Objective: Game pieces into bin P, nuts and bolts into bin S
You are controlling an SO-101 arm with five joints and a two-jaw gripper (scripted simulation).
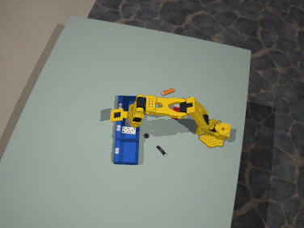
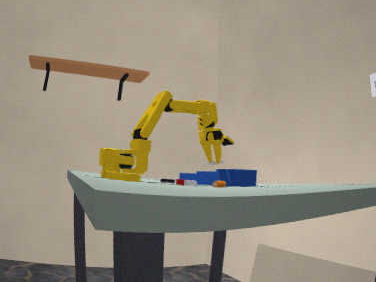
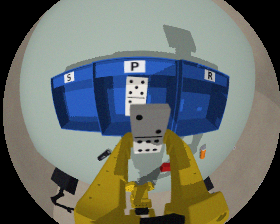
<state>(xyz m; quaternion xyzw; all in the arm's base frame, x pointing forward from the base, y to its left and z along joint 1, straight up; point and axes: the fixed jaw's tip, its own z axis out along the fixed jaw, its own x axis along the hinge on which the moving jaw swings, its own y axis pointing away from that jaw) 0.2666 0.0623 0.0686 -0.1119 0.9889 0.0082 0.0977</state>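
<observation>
Beige walls, a wooden shelf (image 2: pixel 90 69), dark cobblestone floor (image 1: pixel 226 12).

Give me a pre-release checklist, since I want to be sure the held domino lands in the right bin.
1. Grip: the yellow one-moving-jaw gripper is shut on the grey spotted domino tile: ok.
2. Target bin: the middle compartment marked P of the blue three-part bin lies ahead of the tile: ok.
3. Room in P: one white domino already lies there, with floor showing beside it: ok.
4. Tile fully over P's rim: cannot tell.
5. Bin upright on the pale green table: ok.
6. Small black nut in S: not ok, on the table.
</observation>
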